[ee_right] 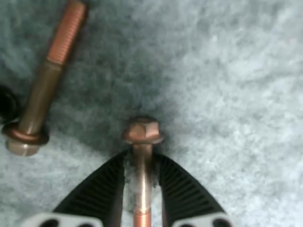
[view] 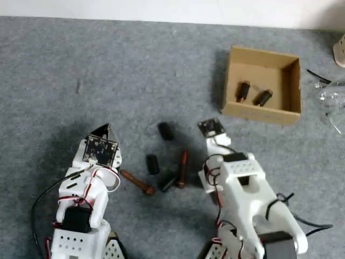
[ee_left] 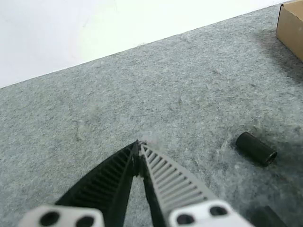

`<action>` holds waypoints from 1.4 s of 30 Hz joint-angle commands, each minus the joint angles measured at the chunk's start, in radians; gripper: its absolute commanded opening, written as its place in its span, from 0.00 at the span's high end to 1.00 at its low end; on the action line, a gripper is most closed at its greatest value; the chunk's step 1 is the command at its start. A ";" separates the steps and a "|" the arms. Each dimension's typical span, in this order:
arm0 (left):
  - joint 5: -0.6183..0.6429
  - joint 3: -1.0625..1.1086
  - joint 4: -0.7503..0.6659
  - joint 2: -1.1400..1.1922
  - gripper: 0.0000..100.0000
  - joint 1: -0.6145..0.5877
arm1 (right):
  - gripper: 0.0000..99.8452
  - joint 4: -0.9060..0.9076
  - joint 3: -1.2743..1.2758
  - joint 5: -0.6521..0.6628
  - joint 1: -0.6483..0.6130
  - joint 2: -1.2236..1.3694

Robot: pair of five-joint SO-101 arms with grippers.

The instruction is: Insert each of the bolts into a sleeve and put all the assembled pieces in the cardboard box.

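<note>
Right wrist view: right gripper [ee_right: 141, 158] clamped a bolt [ee_right: 143, 135] by its shank, head just past the tips; second bolt [ee_right: 45, 85] lay just beside the jaws. Risk: bolt could pivot in the grip on lifting.

Left wrist view: left gripper [ee_left: 138, 152] was closed on nothing; a sleeve [ee_left: 256, 148] lay near, off its tips. Risk: unheld sleeve could roll when pushed.

High view: cardboard box [view: 261, 114], well beyond both grippers, held two assembled pieces [view: 242, 91].

The tabletop [view: 108, 70] is covered throughout in a grey, felt-like fabric, fuzzy and faintly mottled. Beyond its far edge a plain white surface [view: 161, 8] is seen, evenly and brightly lit. At the right edge, a tangle of clear plastic and black cables [view: 328, 94] is left lying.
</note>
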 commanded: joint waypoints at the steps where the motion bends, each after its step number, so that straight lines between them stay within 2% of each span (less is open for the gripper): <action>1: 0.000 0.019 -0.031 -0.015 0.99 -0.004 | 0.99 -0.030 -0.059 0.008 0.042 0.070; 4: 0.000 0.019 -0.031 -0.015 0.99 -0.004 | 0.98 -0.030 -0.068 0.008 0.044 0.076; 8: 0.000 0.019 -0.031 -0.015 0.99 -0.004 | 0.89 -0.033 -0.068 0.008 0.045 0.070; 18: 0.000 0.019 -0.031 -0.015 0.99 -0.004 | 0.89 -0.054 -0.068 0.005 0.047 0.065; 24: 0.000 0.019 -0.031 -0.015 0.99 -0.004 | 0.89 -0.081 -0.058 0.003 0.047 -0.061; 33: 0.000 0.019 -0.031 -0.015 0.99 -0.004 | 0.89 -0.113 0.054 0.008 0.045 -0.079; 35: 0.000 0.019 -0.031 -0.015 0.99 -0.004 | 0.92 -0.113 0.054 0.008 0.045 -0.079; 37: 0.000 0.019 -0.031 -0.015 0.99 -0.004 | 1.00 -0.114 0.056 0.006 0.047 -0.079; 42: 0.000 0.021 -0.031 -0.015 0.99 -0.004 | 1.00 -0.114 0.059 0.006 0.047 -0.088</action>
